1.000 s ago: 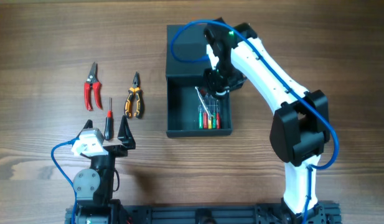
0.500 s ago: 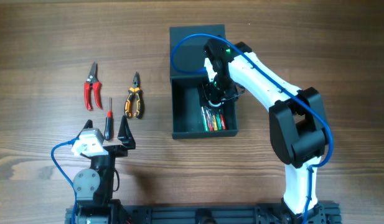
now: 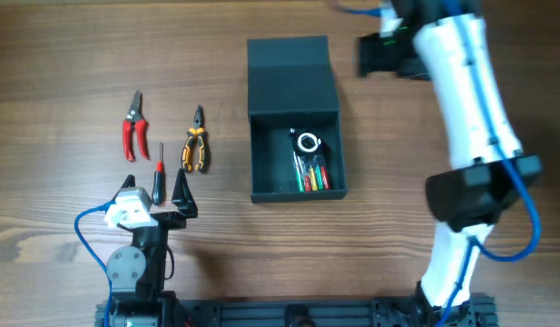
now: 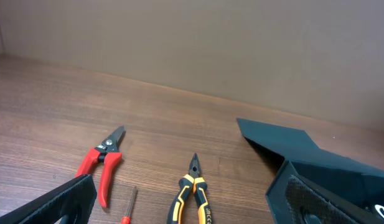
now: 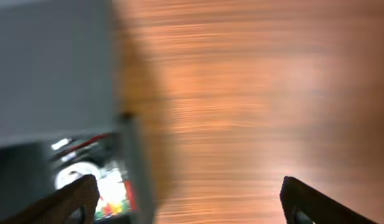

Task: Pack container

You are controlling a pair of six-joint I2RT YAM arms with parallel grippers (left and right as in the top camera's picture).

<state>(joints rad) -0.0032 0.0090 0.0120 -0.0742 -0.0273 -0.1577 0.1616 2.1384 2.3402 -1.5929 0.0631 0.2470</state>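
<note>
The dark teal-grey container (image 3: 255, 154) stands open in the middle of the table, its lid (image 3: 288, 64) laid back on the far side. Inside lie screwdrivers with red, green and yellow handles (image 3: 314, 174) and a white ring-shaped item (image 3: 307, 143). My right gripper (image 3: 376, 56) is blurred, high at the far right of the container, open and empty; its view shows the container's wall (image 5: 134, 168) at the left under the open gripper (image 5: 192, 205). My left gripper (image 3: 167, 193) is open and empty near the front left, as its own view shows (image 4: 188, 214).
Red pruners (image 3: 132, 127), orange-black pliers (image 3: 195, 150) and a small red-handled screwdriver (image 3: 158, 174) lie left of the container, just beyond my left gripper. They also show in the left wrist view: pruners (image 4: 102, 167), pliers (image 4: 193, 198), screwdriver (image 4: 127, 208), container (image 4: 328, 168).
My right arm has lifted out of the container and swung up and away to the far right. The container shifted slightly right early on. The left arm has not moved.
</note>
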